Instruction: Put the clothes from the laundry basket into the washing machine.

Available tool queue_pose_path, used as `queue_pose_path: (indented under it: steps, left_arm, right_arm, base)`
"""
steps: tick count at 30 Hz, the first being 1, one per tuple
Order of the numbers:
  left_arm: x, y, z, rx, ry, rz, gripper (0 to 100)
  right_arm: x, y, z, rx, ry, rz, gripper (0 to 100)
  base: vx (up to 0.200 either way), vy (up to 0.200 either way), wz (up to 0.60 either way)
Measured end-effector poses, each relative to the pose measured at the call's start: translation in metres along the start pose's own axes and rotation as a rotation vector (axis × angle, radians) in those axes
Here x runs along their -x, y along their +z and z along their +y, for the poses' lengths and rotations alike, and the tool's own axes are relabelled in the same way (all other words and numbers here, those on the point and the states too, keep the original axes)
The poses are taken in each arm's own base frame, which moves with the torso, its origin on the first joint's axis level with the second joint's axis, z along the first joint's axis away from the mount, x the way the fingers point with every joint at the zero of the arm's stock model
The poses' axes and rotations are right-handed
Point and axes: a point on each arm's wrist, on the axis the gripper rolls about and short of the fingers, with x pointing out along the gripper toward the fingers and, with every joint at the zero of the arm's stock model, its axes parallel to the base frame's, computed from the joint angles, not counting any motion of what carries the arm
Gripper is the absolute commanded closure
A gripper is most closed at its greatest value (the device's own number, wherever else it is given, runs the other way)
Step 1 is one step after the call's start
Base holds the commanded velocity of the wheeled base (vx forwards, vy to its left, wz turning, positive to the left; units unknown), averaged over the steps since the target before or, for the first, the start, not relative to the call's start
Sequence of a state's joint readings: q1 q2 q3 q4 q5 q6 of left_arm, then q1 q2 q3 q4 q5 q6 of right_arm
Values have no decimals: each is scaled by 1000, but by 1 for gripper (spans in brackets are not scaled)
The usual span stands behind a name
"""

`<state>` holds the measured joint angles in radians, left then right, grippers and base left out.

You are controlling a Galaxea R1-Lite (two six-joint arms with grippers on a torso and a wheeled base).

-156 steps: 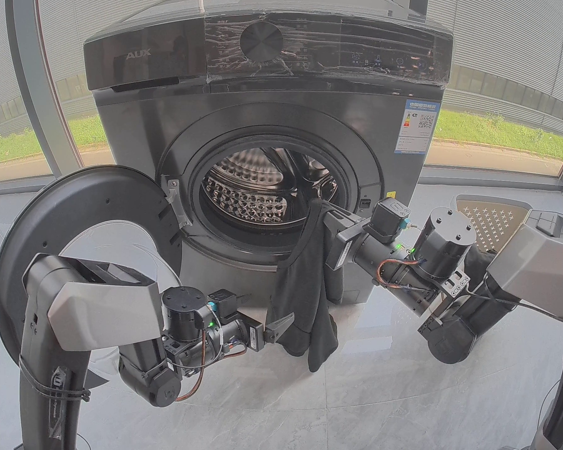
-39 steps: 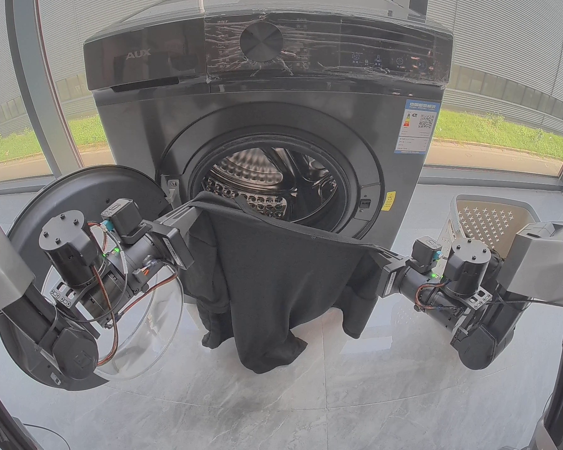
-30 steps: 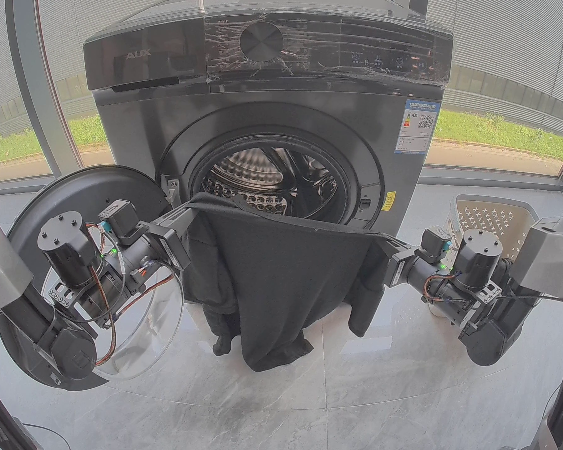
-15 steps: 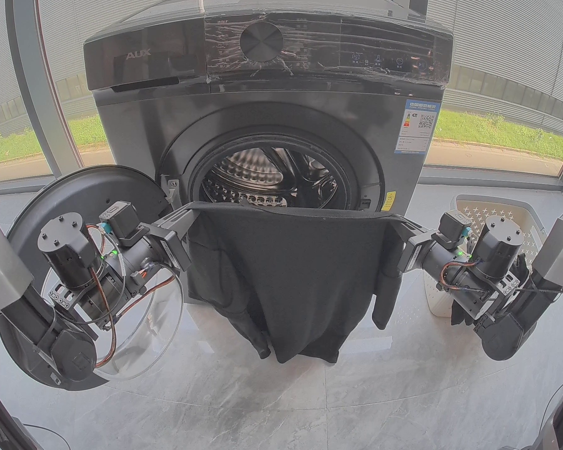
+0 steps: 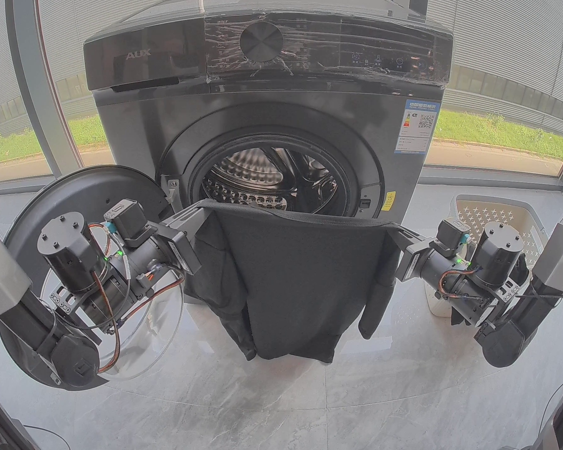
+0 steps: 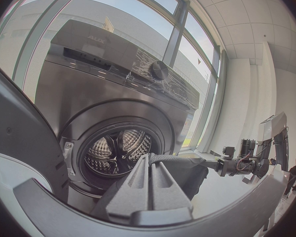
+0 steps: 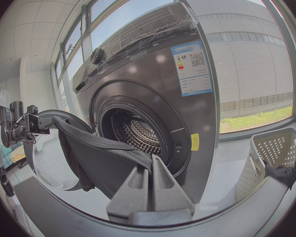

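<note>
Facing the washing machine (image 5: pixel 263 126), you have the black garment (image 5: pixel 294 282) stretched before its open drum mouth; lift the hanging hem over the lip, advancing together, left gripper (image 5: pixel 197 210) and right gripper (image 5: pixel 399 232) each clamped on a top corner.

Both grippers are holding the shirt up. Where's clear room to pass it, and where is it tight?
The drum mouth above the shirt is bare. So is the floor under its hem. Crowded: left gripper by the open door, right gripper beside the basket.
</note>
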<state>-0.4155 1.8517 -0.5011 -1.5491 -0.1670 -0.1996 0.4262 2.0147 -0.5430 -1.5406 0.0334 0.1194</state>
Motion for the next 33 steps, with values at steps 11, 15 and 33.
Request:
queue_pose_path:
  steps: [11,15,33]
  left_arm:
    - [-1,-2,-15,17,-49,6,100]
    - [-1,-6,-18,21,-58,23,100]
    - [-6,-8,-16,18,-53,19,100]
  right_arm:
    - [8,-4,3,-10,-9,27,100]
    - [13,-3,1,-10,-17,32,100]
    - [17,-1,-1,-12,-25,34,100]
  base:
    - [0,0,0]
    - [0,0,0]
    - [0,0,0]
